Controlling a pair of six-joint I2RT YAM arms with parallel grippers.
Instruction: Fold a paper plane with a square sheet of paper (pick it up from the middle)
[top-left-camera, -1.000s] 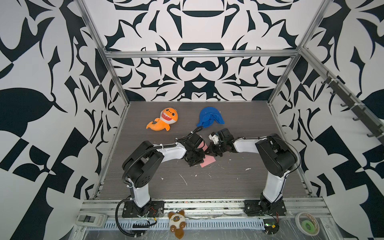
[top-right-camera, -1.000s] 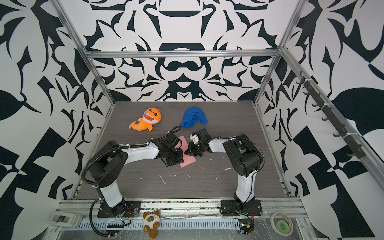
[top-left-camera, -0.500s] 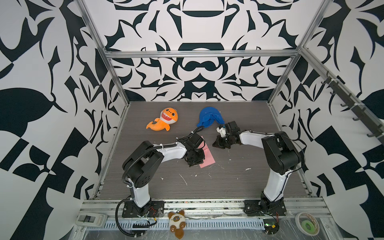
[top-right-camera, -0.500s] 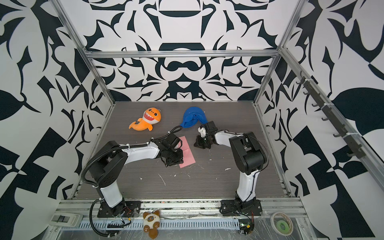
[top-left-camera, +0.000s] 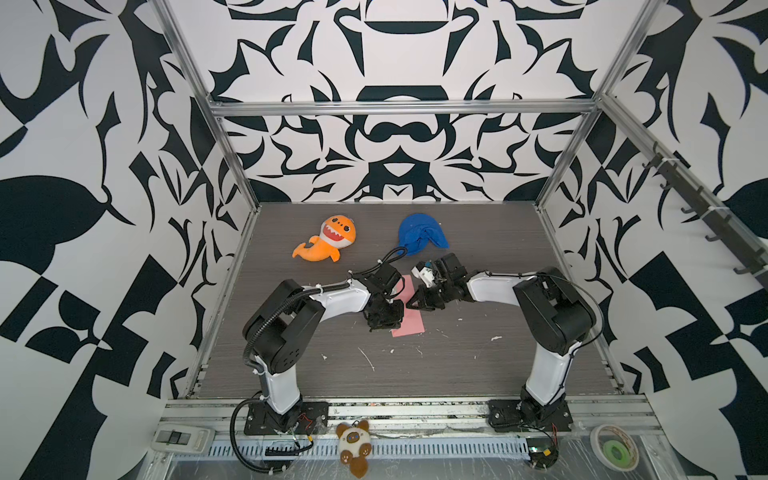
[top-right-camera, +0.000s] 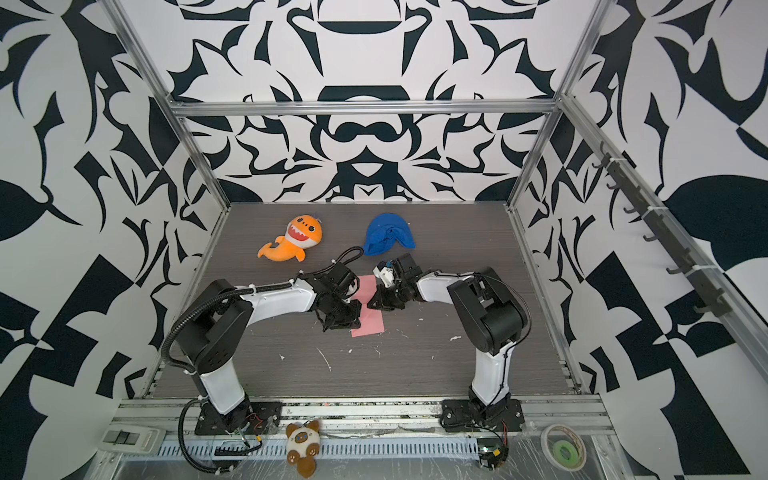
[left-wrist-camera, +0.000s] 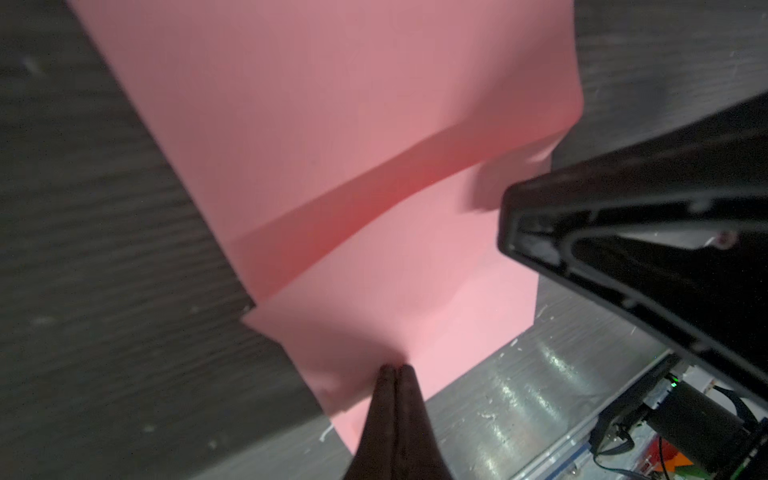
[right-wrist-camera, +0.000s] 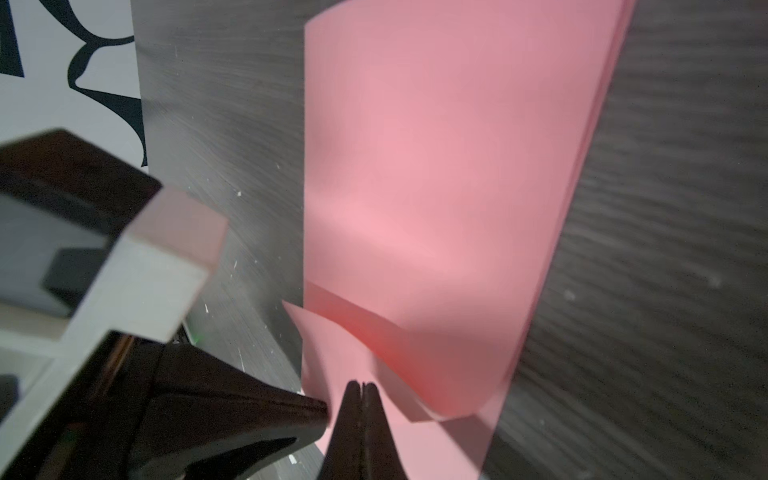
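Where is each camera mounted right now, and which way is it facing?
Both top views: high over the front edge, looking down at the table; both arms show whole, left gripper and right gripper meeting on the pink paper.
Left wrist: on the left arm, looking along its shut gripper onto the paper; the right gripper intrudes.
Right wrist: on the right arm, likewise; the left gripper intrudes.
Shared: all show paper and both grippers.

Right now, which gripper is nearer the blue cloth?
Right. The right gripper rests on the pink paper in front of the blue cloth; the left gripper sits beside it, slightly farther from the cloth.
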